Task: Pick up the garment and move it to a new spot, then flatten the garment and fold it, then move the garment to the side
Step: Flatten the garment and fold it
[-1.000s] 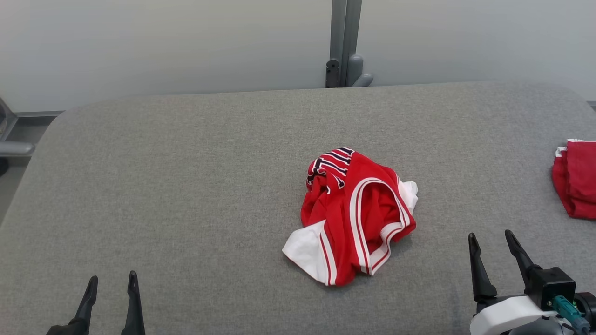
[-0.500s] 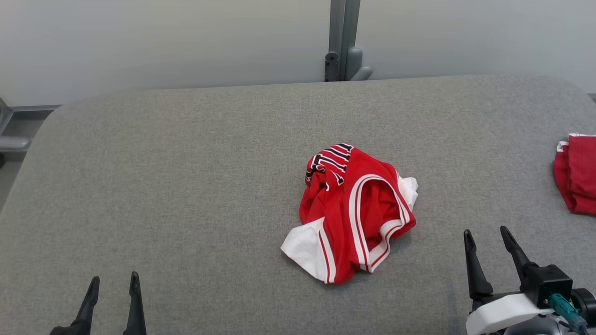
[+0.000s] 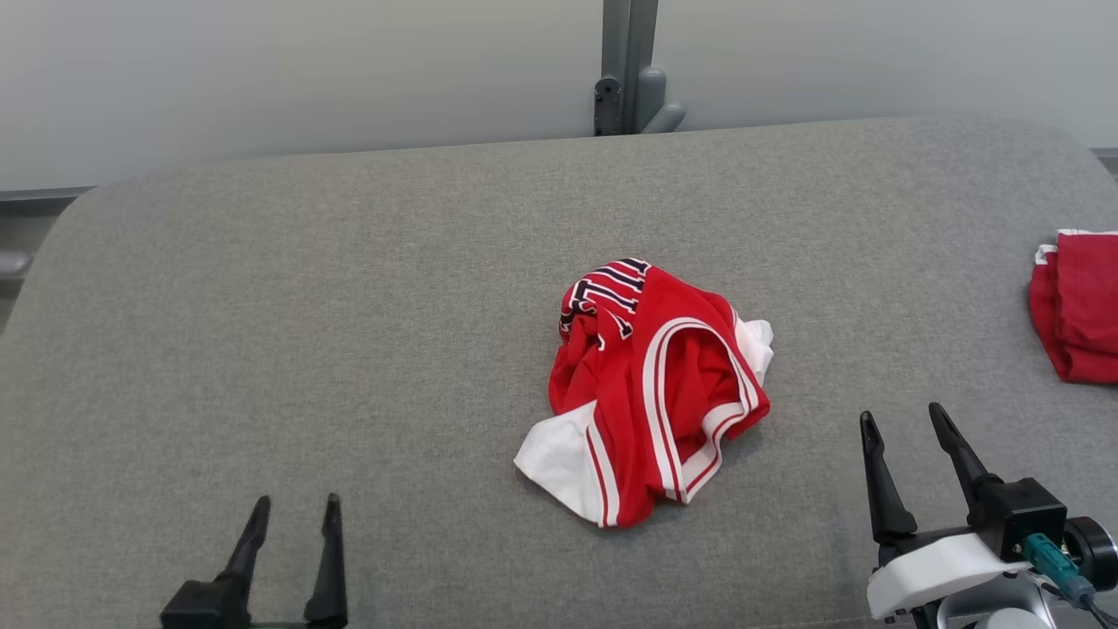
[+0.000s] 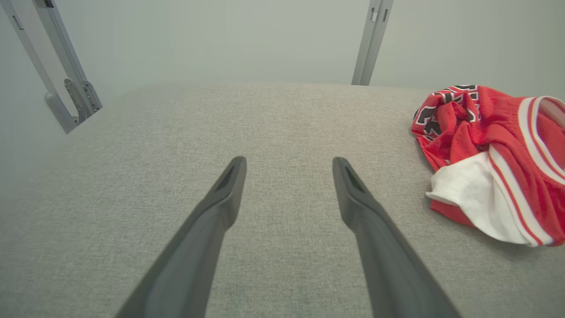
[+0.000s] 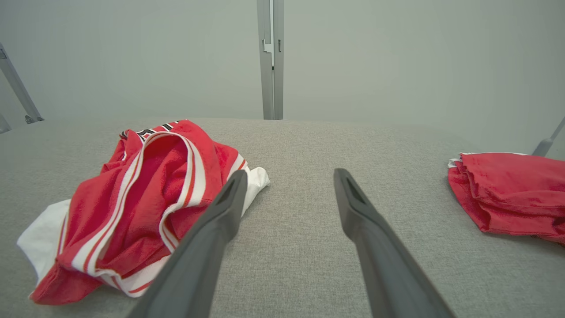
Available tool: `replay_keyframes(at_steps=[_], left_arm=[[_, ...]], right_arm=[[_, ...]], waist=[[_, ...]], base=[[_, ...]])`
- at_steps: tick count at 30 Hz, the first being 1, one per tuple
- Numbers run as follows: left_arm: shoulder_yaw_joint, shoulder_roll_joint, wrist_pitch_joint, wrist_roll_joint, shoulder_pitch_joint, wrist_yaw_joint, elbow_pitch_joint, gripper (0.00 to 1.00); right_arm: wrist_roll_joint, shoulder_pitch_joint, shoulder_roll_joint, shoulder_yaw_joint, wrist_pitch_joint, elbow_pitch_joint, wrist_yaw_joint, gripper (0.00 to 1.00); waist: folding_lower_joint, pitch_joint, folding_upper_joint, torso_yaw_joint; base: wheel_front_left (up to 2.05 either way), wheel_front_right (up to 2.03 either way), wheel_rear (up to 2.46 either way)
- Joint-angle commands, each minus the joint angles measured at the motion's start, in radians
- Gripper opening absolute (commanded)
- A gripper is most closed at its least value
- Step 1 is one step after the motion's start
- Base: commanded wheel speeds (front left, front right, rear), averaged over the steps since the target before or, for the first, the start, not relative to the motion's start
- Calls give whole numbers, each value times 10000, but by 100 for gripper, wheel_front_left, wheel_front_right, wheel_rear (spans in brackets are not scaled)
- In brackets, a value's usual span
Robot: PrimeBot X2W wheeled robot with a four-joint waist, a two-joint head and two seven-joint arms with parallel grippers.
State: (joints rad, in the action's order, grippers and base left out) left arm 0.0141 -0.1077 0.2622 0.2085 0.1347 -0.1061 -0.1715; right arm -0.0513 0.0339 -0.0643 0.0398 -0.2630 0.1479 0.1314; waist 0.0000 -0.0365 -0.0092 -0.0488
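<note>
The garment [image 3: 646, 393], a red jersey with white trim and dark lettering, lies crumpled in a heap on the grey table [image 3: 349, 306], a little right of the middle and well in from every edge. Neither arm touches it.

The left gripper [image 3: 297, 500] hovers at the near edge with its fingers spread apart and nothing between them. The right gripper [image 3: 900, 413] is the same, fingers wide and empty, and sits a little further in over the table.

The heap is longer from near to far than from side to side. Its lettered end points away from the robot and leans slightly left, and a white corner sticks out at the near left.

From the right gripper the jersey lies to the left and slightly ahead, with a modest strip of bare table between them. In the right wrist view the jersey [image 5: 145, 207] shows left of the fingers, and the nearer finger crosses in front of its white edge. From the left gripper the jersey [image 4: 490, 159] lies off to the right and ahead, well apart.

So the right arm looks the nearer one and seems better placed to reach the right-hand trim, though the left has the clearer line to the white corner.

A second red cloth [image 3: 1079, 319] lies at the table's right edge (folded, by the look of it), clear of the heap.
</note>
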Motion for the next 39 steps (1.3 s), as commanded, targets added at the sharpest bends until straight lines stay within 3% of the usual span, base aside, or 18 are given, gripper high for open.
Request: replay_keyframes(at_steps=[1,10,14,18,25,26,27,28,29,34,39], left_arm=[[393,100,-80,91,-402,-90,-78,100],[2420,418,-1496,1072,-1669,-233,-1085,100],[3189,493,-2331,2243,-2282,-251,-1804,100],[3438,520,-2762,3282,-2748,-254,-2560,100],[3493,519,-2708,3739,-3300,-254,-3807,100],[3552,520,-2651,3766,-3338,-251,-3891,91],[3653,522,-2624,3793,-3394,-251,-3936,51],[3728,522,-2564,3838,-3429,-250,-3987,30],[3815,520,-2557,3870,-3475,-252,-4014,2],[3786,451,-2859,4112,-3543,-161,-3741,0],[3617,501,-3785,5390,-3445,-211,-1598,0]], right_arm=[[-42,-89,-98,-25,-29,-26,-15,100],[-58,-350,-217,28,-31,-128,-15,100],[-64,-438,-183,22,-31,-148,-15,100],[-97,-479,-133,60,-29,-111,-15,100],[-110,-544,-55,102,-29,-80,-15,100],[-111,-537,-53,117,-31,-85,-15,100],[-111,-539,-43,128,-31,-90,-15,100],[-112,-541,-32,138,-29,-96,-15,100],[-113,-535,-25,153,-29,-95,-15,100],[-127,-478,16,193,-29,-89,-15,100],[-144,-425,41,249,-29,-62,-15,100]], waist=[[0,-142,92,228],[0,-587,92,900],[0,-767,92,1285],[0,-871,92,1612],[0,-979,92,1957],[0,-991,92,1967],[0,-1004,92,1973],[0,-1015,92,1971],[0,-1023,92,1962],[0,-1020,92,1863],[0,-1011,92,1631]], base=[[0,0,0],[0,0,0],[0,0,0],[0,0,0],[0,0,0],[0,0,0],[0,0,0],[0,0,0],[0,0,0],[0,0,0],[0,0,0]])
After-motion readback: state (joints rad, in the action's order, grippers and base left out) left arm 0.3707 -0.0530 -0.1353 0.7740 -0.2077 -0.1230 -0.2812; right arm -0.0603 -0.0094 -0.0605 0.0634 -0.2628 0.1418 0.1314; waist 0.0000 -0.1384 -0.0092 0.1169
